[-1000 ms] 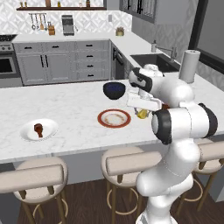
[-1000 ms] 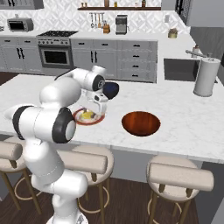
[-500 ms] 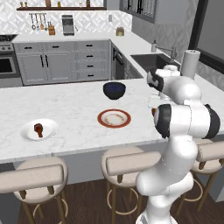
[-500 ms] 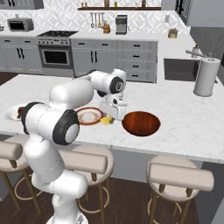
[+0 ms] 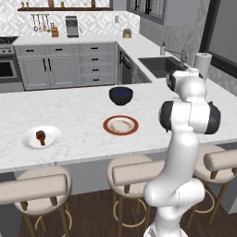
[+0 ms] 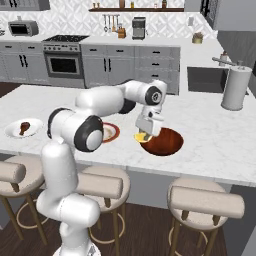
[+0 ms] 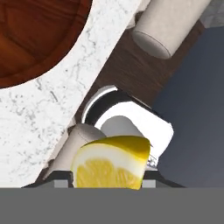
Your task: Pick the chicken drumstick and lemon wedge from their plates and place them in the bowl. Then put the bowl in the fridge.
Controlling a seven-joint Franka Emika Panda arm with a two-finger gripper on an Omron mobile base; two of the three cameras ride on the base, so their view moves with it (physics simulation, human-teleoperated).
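At centre-left of the left base view, the red-rimmed plate (image 5: 121, 125) lies bare on the white marble counter (image 5: 83, 113); its wedge is off it, consistent w/ a carry in progress. Lower left of frame: white plate (image 5: 40, 137) w/ the chicken drumstick (image 5: 40, 137) on it, untouched, so that half of the job is not yet begun. Navy bowl (image 5: 121, 95) sits just above the red-rimmed plate, not part of the task. Arm's upper body blocks the right of frame.

Right base view: arm reaches across frame centre, gripper (image 6: 143, 134) pointing down at the left rim of the reddish-brown bowl (image 6: 163, 141). Lemon wedge (image 6: 140, 136) shows as a yellow spot under the fingers, at or just over the bowl's near-left edge; cannot tell if it clears the rim. Drumstick plate at far left, well apart. Paper-towel roll (image 6: 234, 87) upper right, near the sink.

Hand view: wedge fills the lower centre, cut face toward camera, pinched between the fingertips, so the hand is closed on it. Bowl's interior sits in the upper-left corner only; counter edge, a stool top (image 7: 168, 28) and floor take up the rest. Judgement: grip is not yet centred over the bowl, a release here risks the wedge hitting the rim or counter. Needs more travel toward bowl centre before opening. Fridge not assessed.
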